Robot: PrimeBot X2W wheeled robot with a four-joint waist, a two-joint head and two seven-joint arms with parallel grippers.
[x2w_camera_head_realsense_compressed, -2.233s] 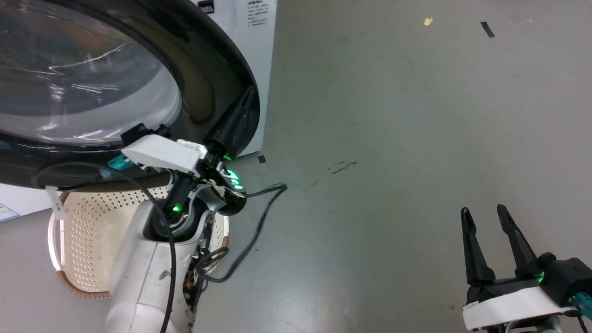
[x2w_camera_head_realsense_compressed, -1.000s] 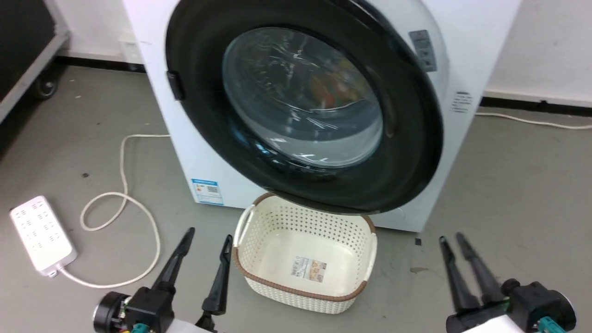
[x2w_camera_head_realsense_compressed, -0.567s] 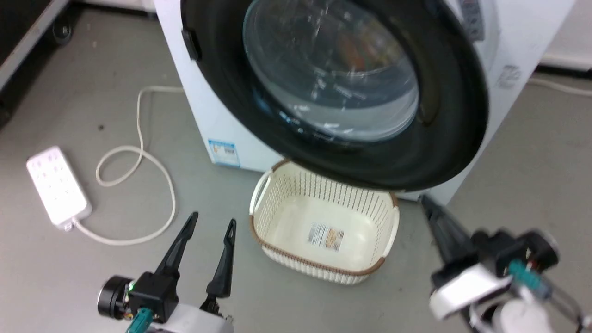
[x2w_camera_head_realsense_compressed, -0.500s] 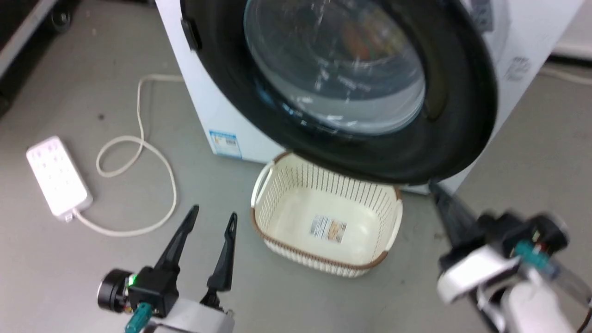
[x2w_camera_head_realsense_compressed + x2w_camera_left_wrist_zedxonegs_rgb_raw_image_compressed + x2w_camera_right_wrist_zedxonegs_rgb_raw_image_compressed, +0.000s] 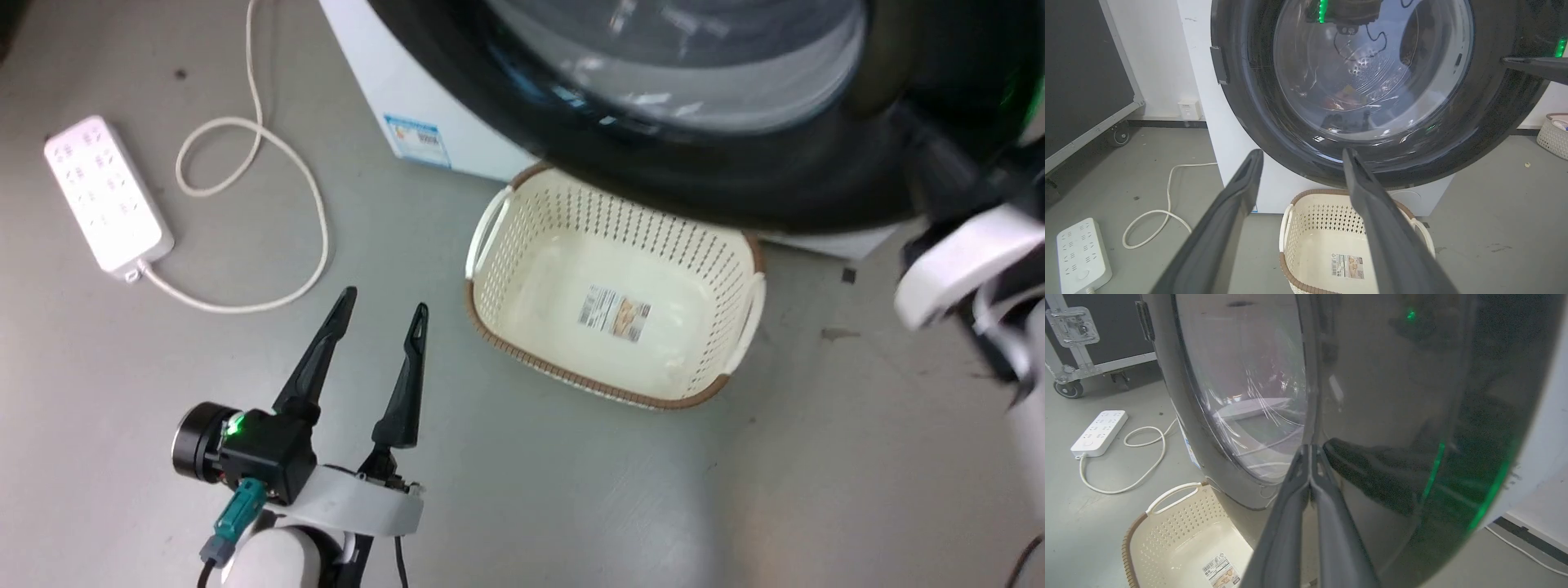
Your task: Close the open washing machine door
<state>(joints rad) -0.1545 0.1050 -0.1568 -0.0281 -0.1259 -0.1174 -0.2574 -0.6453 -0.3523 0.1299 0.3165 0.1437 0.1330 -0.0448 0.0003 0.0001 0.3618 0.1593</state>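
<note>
A washer [image 5: 424,82] sits on a grey floor [image 5: 571,490] with its door [image 5: 694,175] swung out from the white front. The door's wide black rim and bulging glass overhang the far edge of a cream basket [image 5: 522,220]. The basket sits just before the machine, with a printed sticker on its bottom.

The right gripper [image 5: 1310,449] reaches in from the robot's right. Its two dark fingers are pressed together with nothing between them. Their tips lie at the glossy rim on the door's right side, where their own reflection meets them. Green light from the arm glints on that rim.

The left gripper [image 5: 385,298] hangs low over bare floor, well apart from the door and to the left of the basket. Its fingers are spread wide and hold nothing. In the left wrist view they point toward the glass.

A small blue label [image 5: 418,139] marks the washer's lower front. To the left, a white power strip [image 5: 106,192] lies on the floor, and its pale cord [image 5: 314,220] loops toward the machine.
</note>
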